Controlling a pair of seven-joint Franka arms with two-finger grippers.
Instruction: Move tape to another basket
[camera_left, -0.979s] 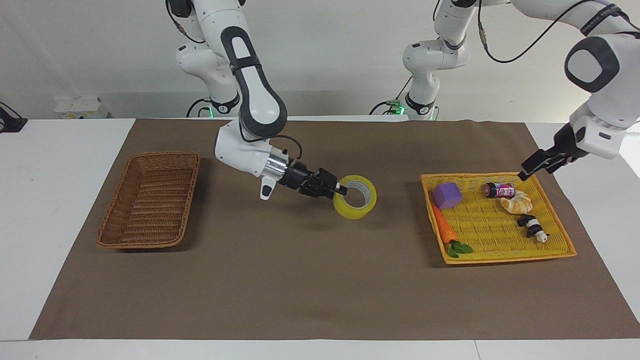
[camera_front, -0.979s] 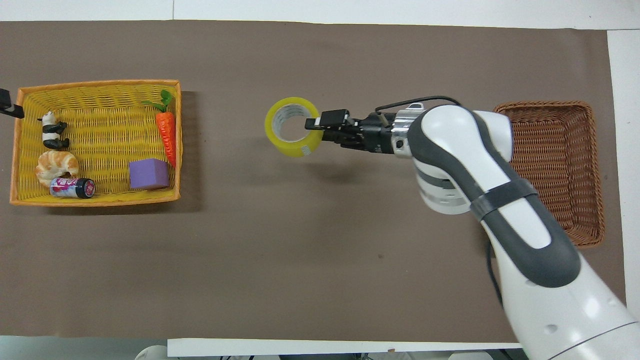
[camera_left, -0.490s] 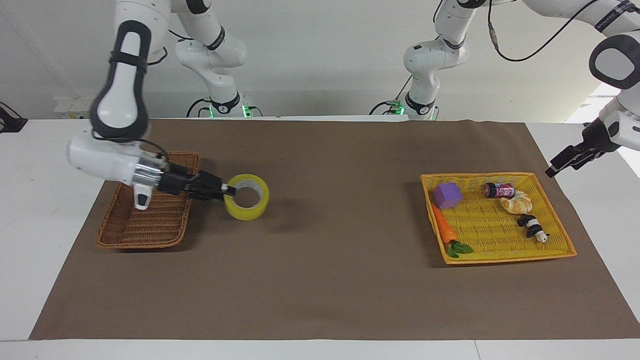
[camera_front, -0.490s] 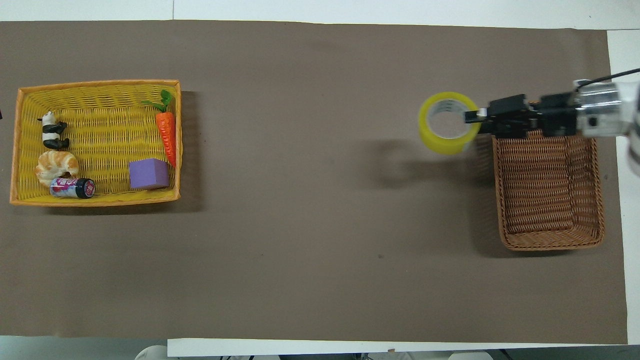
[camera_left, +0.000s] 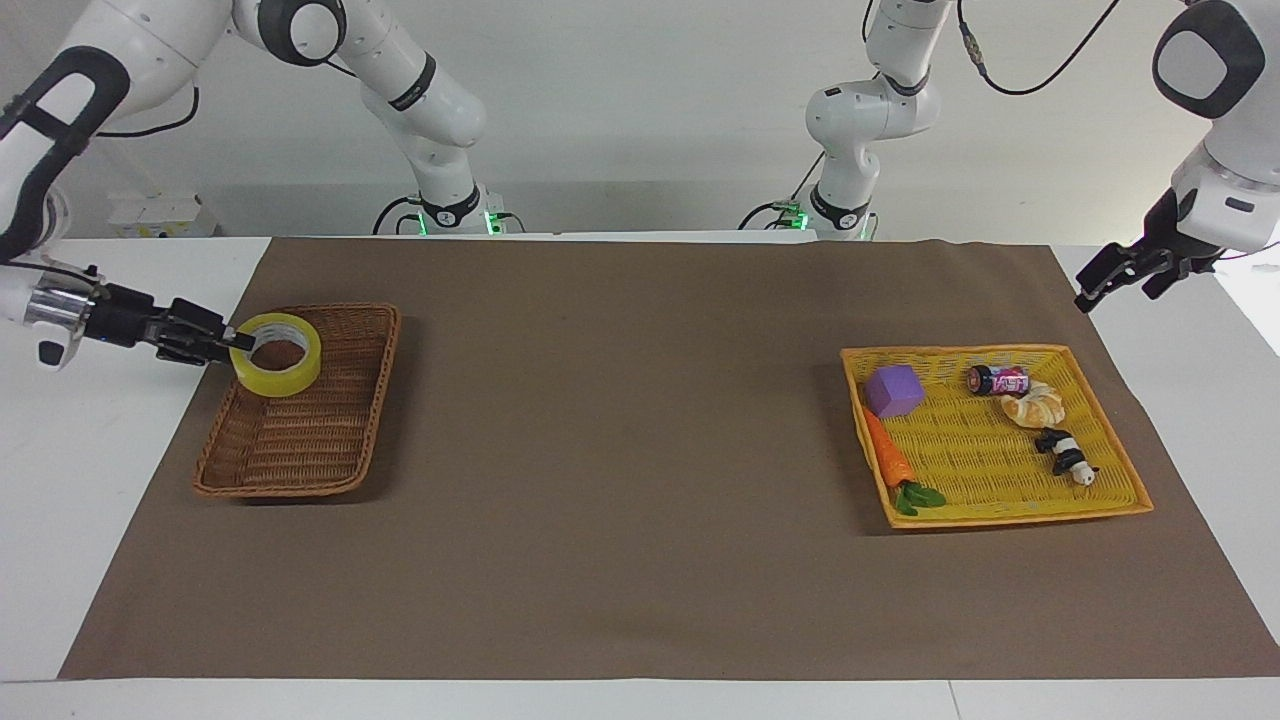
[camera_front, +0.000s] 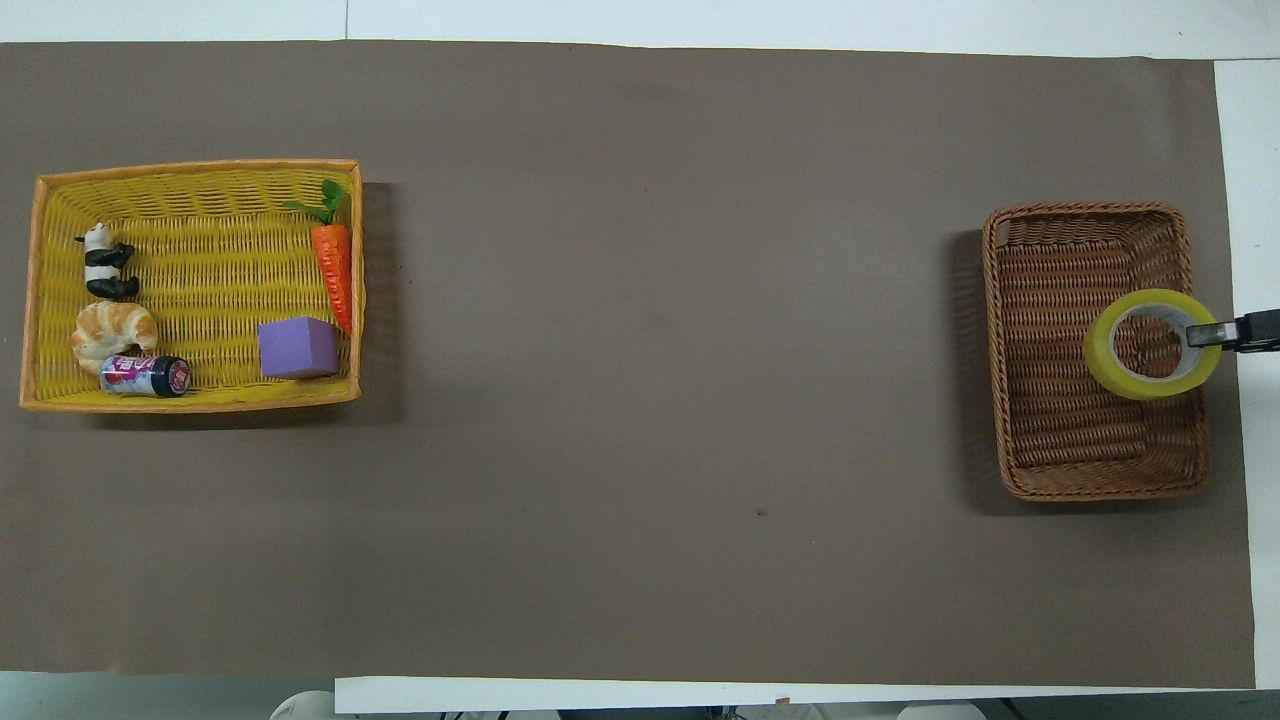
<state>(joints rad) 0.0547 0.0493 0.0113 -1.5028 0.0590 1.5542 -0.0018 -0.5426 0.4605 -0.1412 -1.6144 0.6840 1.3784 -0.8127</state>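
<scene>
Here, in the facing view, the right gripper (camera_left: 232, 343) is clamped on the wall of the tape (camera_left: 276, 353), holding the roll in the air over the basket (camera_left: 300, 440) — above the middle of it, front to back. The left gripper (camera_left: 1118, 275) waits high beside the yellow tray (camera_left: 1110, 505); it is open. From overhead, the tape (camera_front: 1150, 345) lies hole-up over the basket (camera_front: 1095, 480), the drop straight below it — release looks the likely next step.
</scene>
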